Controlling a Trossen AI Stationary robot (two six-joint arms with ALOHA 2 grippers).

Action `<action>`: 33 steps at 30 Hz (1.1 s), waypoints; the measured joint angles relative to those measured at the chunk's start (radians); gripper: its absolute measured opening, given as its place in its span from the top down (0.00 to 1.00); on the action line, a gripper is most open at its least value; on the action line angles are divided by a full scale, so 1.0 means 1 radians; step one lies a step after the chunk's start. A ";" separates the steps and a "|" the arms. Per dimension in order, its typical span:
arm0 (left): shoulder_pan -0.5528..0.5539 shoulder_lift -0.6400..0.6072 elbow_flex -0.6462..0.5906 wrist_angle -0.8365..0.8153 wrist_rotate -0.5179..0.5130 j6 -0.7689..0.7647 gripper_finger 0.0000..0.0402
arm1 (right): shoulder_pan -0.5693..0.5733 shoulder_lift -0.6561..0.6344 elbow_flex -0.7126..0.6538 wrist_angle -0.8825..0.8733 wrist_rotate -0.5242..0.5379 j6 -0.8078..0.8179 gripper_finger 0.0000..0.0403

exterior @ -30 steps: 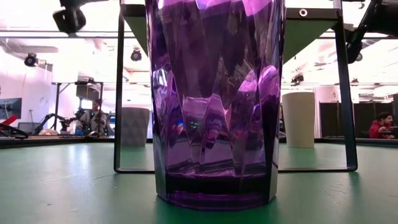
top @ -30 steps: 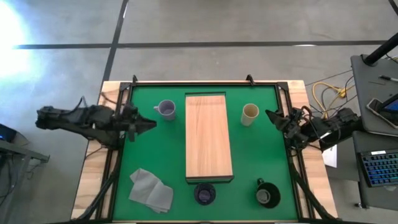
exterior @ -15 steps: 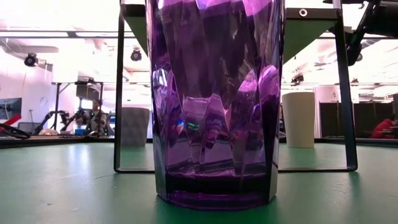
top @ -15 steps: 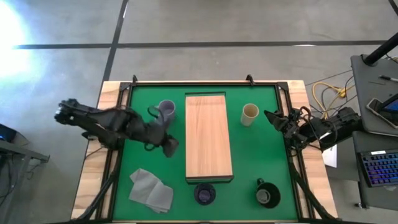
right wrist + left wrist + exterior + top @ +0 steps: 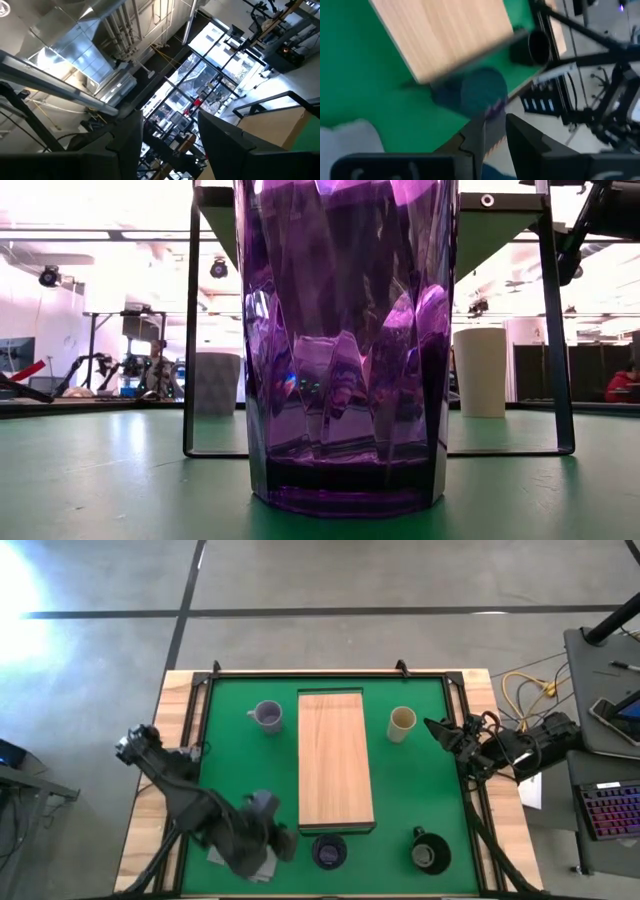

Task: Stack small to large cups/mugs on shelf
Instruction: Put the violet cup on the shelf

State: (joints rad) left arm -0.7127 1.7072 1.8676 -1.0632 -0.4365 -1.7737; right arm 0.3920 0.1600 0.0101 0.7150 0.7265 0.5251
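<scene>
My left gripper (image 5: 283,843) hangs high over the near-left corner of the green mat (image 5: 430,770), above the grey cloth (image 5: 262,862) and just beside the purple tumbler (image 5: 329,852), which stands at the near end of the shelf (image 5: 336,758). Fingers (image 5: 522,137) show a narrow gap in the wrist view, nothing between them; tumbler (image 5: 481,94) sits ahead of the tips, w/ the board's (image 5: 440,35) dark edge right behind it.

Right gripper (image 5: 440,730) waits at the mat's right edge, near the cream cup (image 5: 402,722); its fingers (image 5: 227,140) stand apart, empty, cam aimed at the ceiling.

Other cups: lavender mug (image 5: 267,715) far-left of the shelf, black mug (image 5: 431,851) near-right. None on the board yet, so the task looks barely begun.

My read: tumbler is the pick in hand. To do it well I'd open wider first, since the current gap looks too tight for that body, then come in level, square to the ribbed wall, approx mid-height. Glossy facets could slip, so close firmly and centred. Lift straight up before swinging, bc the shelf's edge is v. close and a sideways drag could tip the cup or nudge the board. Keep clear of the cloth.
</scene>
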 joint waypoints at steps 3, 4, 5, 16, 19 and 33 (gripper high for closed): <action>-0.023 0.055 0.024 -0.001 0.033 -0.030 0.84 | 0.000 0.000 0.000 -0.006 0.002 0.032 0.55; -0.027 0.069 0.028 -0.003 0.042 -0.045 0.84 | 0.000 0.001 0.000 -0.010 0.005 0.064 0.55; -0.031 0.084 0.038 -0.003 0.046 -0.052 0.84 | 0.000 0.001 0.000 -0.016 0.005 0.094 0.55; -0.040 0.297 0.230 -0.056 0.038 -0.179 0.84 | 0.000 0.013 0.000 -0.128 0.047 0.171 0.55; -0.033 0.343 0.289 -0.153 0.033 -0.262 0.84 | 0.000 0.013 0.000 -0.144 0.049 0.171 0.55; 0.040 0.401 0.369 -0.253 -0.066 -0.363 0.84 | 0.000 0.012 0.000 -0.142 -0.018 0.174 0.55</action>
State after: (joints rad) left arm -0.6731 2.1078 2.2364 -1.3165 -0.5021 -2.1363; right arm 0.3920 0.1719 0.0099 0.5731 0.7084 0.6994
